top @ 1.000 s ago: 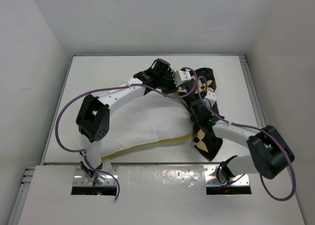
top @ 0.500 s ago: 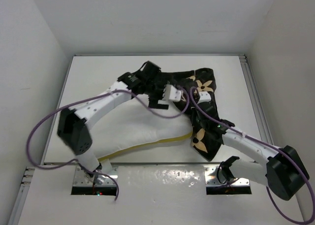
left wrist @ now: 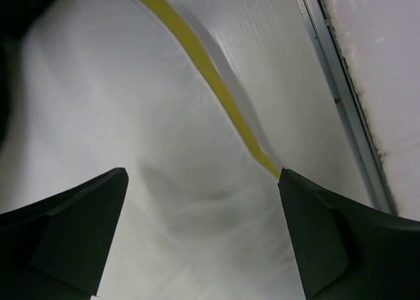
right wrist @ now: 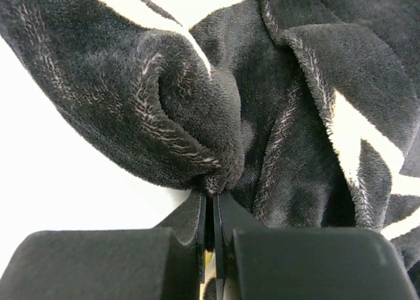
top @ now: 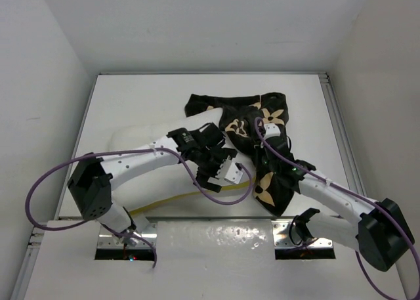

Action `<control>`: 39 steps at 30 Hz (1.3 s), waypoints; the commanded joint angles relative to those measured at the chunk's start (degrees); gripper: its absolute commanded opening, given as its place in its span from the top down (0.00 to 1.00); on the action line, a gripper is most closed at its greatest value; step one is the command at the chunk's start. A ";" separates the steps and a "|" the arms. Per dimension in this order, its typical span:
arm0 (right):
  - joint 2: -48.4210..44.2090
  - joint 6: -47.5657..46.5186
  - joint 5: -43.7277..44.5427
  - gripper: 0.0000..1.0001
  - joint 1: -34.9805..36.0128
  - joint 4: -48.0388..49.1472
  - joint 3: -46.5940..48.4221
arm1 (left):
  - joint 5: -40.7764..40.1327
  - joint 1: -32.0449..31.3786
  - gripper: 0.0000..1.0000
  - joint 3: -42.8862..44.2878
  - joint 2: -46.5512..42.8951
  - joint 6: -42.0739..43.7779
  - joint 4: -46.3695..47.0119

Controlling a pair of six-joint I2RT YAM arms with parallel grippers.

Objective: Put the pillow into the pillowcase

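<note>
**Left arm leaves the case and comes down to the pillow's near edge**

Half a second ago our left gripper (left wrist: 203, 182) was up at the far side, over the black plush pillowcase with beige flowers (top: 270, 116). It now hangs low over the plump white quilted pillow (top: 172, 182), just beside the yellow band along its edge (left wrist: 197, 64). Its fingers are spread wide and hold nothing.

We read this as a change of grip: the case was let go so that the pillow itself can be pushed or pulled.

Our right gripper (right wrist: 211, 198) is pinched tight on a fold of the pillowcase and has barely shifted.

Most of the pillow lies bare on the white table (top: 131, 96), left of the bunched case. We cannot tell whether its right end sits inside the mouth, so most of the insertion is still to do.
</note>
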 commanded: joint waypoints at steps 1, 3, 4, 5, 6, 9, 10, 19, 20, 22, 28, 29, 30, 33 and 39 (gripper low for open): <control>-0.39 3.16 -2.74 1.00 -0.16 1.83 1.98 | -2.52 -0.99 0.00 -4.20 -0.05 -15.26 13.70; -0.48 4.65 -3.01 1.00 -0.16 2.36 1.72 | -5.41 -1.34 0.00 -5.09 0.74 -17.39 16.60; -0.65 5.10 -3.01 1.00 -0.25 2.27 1.63 | -6.22 -1.60 0.00 -5.70 1.35 -19.92 17.41; -0.65 5.54 -3.01 1.00 -0.17 2.36 1.54 | -6.92 -1.69 0.00 -5.80 1.71 -20.56 17.76; -0.83 6.32 -2.92 1.00 -0.25 2.27 1.45 | -6.93 -1.87 0.00 -5.89 2.23 -21.61 17.42; -1.44 7.91 -1.61 1.00 -0.17 2.01 0.84 | -6.22 -2.84 0.00 -6.41 5.13 -24.34 15.84; -1.79 8.26 -0.56 1.00 -0.25 1.84 0.58 | -6.48 -2.92 0.00 -6.94 5.66 -26.08 16.01; -4.87 7.92 -2.65 1.00 -0.78 -2.11 -0.39 | -18.79 -1.08 0.15 -4.84 19.19 -36.30 22.25; -5.22 6.87 -2.92 1.00 -0.78 -2.56 -0.48 | -18.53 -0.73 0.29 -3.96 19.64 -36.03 21.81; -5.57 5.90 -3.18 1.00 -0.96 -3.70 -1.09 | -18.53 0.58 0.93 -2.73 19.30 -35.86 21.72; -7.77 1.42 -5.20 1.00 -1.66 -9.14 -1.19 | -10.10 6.03 1.00 5.51 14.56 -35.94 14.26; -8.03 0.11 -5.47 1.00 -1.75 -9.85 -0.84 | -9.92 6.56 1.00 7.02 14.37 -36.47 12.86; -8.64 -0.43 -6.69 1.00 -1.75 -10.55 -0.40 | -9.91 7.44 1.00 8.34 14.37 -36.56 12.32; -11.36 -2.28 -7.67 1.00 -0.17 -12.14 2.23 | -15.52 7.36 1.00 12.83 16.20 -35.86 11.62; -15.24 -2.28 -10.56 1.00 3.61 -11.97 5.14 | -17.82 5.61 1.00 16.97 19.90 -34.55 13.46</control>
